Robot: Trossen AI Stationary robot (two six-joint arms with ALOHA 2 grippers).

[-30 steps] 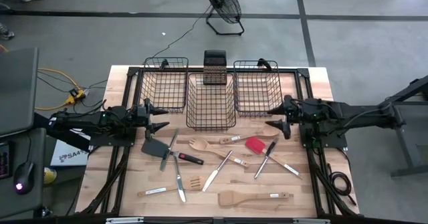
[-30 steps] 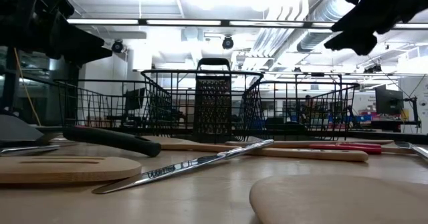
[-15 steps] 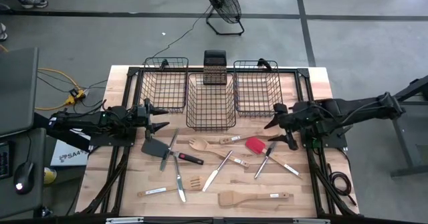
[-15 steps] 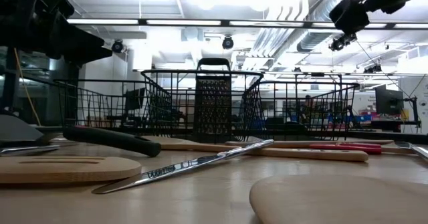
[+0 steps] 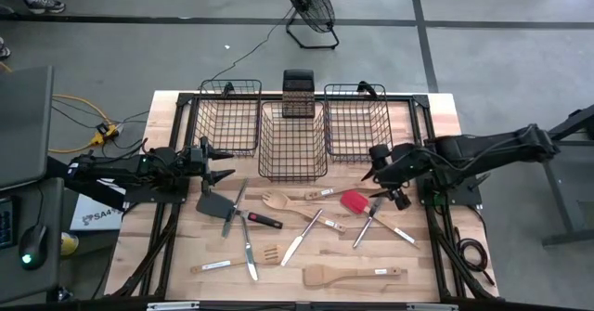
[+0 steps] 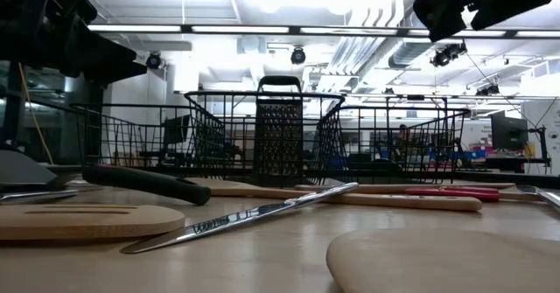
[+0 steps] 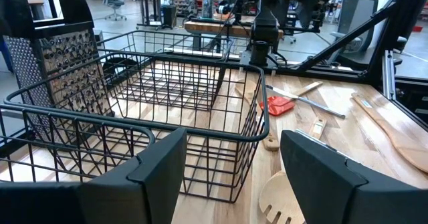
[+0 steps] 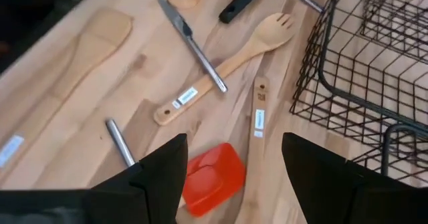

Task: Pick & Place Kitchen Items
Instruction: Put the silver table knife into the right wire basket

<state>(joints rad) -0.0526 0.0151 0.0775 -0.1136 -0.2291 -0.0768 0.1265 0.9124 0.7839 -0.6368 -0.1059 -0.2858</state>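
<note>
About a dozen utensils lie flat, scattered on the worktop (image 5: 436,116). A red spatula (image 5: 355,201) lies right of a wooden fork (image 5: 275,200). A black spatula (image 5: 215,204) lies leftmost, a wooden spatula (image 5: 351,275) nearest the front edge.

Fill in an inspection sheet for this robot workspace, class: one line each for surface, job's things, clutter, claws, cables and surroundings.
Surface: wooden table, nothing spilled.
Job's things: utensils lie loose on the table, among them a red spatula, wooden fork, black spatula, wooden spatula.
Clutter: three wire baskets; box grater behind the middle one.
Claws: left claw open, beside the left basket; right claw open, over the red spatula.
Cables: yellow cable on the floor.
Surroundings: floor fan.
</note>
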